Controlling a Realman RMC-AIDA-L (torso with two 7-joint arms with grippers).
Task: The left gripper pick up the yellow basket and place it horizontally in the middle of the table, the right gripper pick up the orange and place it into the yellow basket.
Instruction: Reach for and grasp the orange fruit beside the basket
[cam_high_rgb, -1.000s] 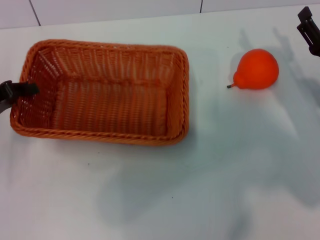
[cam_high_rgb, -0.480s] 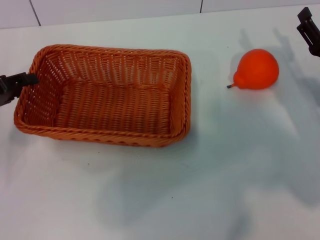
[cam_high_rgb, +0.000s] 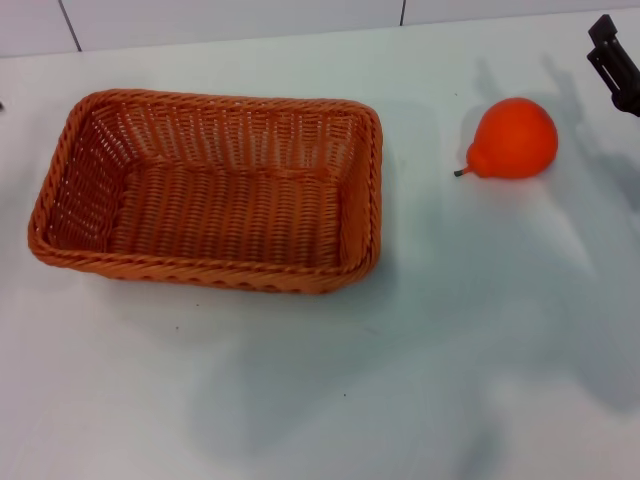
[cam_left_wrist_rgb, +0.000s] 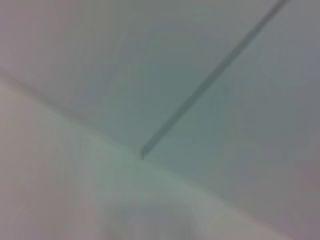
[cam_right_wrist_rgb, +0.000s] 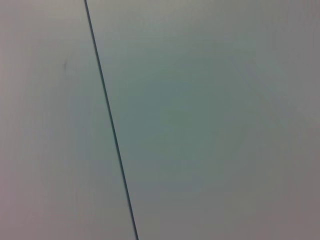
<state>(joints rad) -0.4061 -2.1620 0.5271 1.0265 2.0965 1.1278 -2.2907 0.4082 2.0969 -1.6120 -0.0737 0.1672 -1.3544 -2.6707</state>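
Head view, risk: Since the orange is roundish and lies loose on the white table well apart from the orange-brown basket, a finger meeting it off-centre could set it rolling, I judge; its short dark stem points toward the basket.
Head view, right gripper: only a black part of the right gripper shows at the right edge, beyond and to the right of the orange, not touching it; whether its fingers are spread or pressed together I cannot tell.
Head view, left gripper: none of it shows, so its state is unknown; nothing holds the basket.
Head view, basket: it sits flat on the table, left of centre, long side running across, open top up, and holds nothing. Its sloping sides may let a dropped fruit bounce, I think.
Left wrist view: only a blurred pale surface with one dark seam; no fingers, basket or fruit.
Right wrist view: a plain pale surface crossed by a thin dark line; no fingers and no orange, so it gives no help with aim.
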